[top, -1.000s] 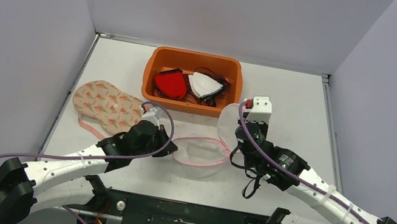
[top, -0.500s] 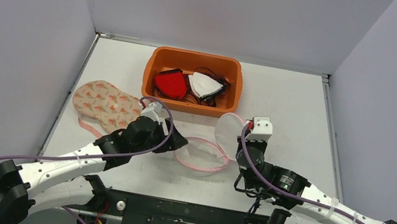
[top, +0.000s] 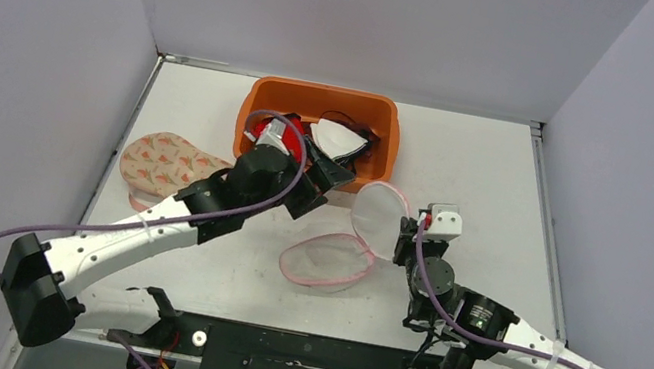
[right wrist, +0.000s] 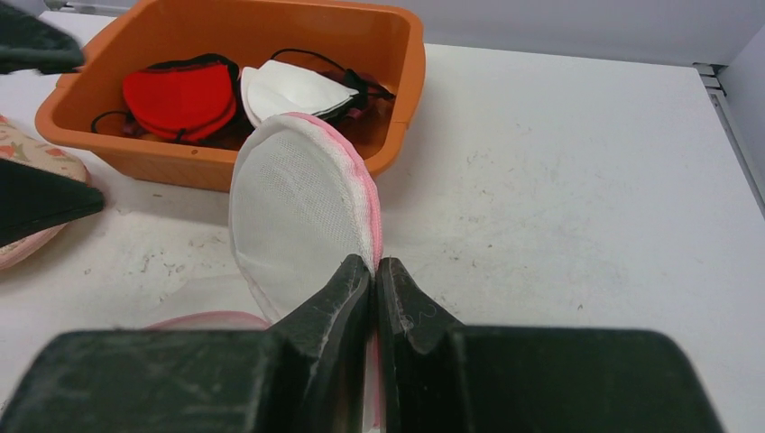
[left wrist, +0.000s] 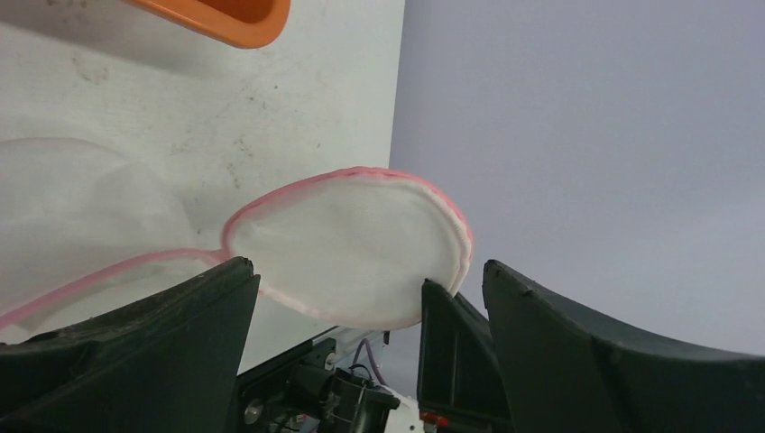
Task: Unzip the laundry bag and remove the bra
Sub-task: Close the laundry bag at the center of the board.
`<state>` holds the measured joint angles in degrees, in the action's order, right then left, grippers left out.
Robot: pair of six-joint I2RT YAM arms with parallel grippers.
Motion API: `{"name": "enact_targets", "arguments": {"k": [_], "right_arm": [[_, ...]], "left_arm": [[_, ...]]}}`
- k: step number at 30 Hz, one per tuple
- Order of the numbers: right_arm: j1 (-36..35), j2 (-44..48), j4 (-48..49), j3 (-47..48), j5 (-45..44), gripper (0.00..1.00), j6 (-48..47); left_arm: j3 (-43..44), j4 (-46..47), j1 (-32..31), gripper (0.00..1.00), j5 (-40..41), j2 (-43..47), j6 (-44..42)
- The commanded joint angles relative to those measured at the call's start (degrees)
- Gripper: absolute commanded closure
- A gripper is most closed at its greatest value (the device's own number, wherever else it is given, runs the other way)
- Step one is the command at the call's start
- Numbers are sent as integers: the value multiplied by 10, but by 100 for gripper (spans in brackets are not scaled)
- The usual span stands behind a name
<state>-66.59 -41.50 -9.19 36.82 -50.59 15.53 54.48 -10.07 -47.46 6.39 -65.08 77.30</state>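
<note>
The laundry bag (right wrist: 293, 207) hangs pinched in the right end effector (right wrist: 373, 271) — the left end effector (top: 323, 184), now gaping and empty, has swung away from it.

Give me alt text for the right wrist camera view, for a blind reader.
The right gripper pinches the pink-trimmed edge of a white mesh laundry bag, holding one round flap upright above the white table. Behind it sits an orange bin holding a red garment and a white garment.

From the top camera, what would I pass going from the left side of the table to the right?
Floral bra → orange tub → right claw. The mesh bag lies in line with the tub, so I skipped it.
</note>
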Motion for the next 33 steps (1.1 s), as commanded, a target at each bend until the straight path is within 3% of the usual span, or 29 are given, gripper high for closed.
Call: {"name": "enact_targets", "arguments": {"k": [1, 10, 14, 22, 32, 33], "right_arm": [[-10, 6, 50, -3, 4, 95, -22], [-16, 25, 69, -20, 26, 95, -37], [-18, 19, 73, -22, 25, 95, -38], [-25, 17, 87, -32, 24, 95, -43], [-40, -3, 105, -34, 12, 95, -55], [-42, -4, 104, -34, 11, 95, -55]], "left_arm": [[87, -43, -18, 5, -1, -81, 30], [165, -62, -15, 0, -39, -173, 29], [206, -110, -18, 4, -42, -195, 27], [205, -143, -13, 4, -19, -163, 45], [260, -157, -25, 1, -36, -225, 36], [259, -151, -26, 4, -37, -227, 35]]}}
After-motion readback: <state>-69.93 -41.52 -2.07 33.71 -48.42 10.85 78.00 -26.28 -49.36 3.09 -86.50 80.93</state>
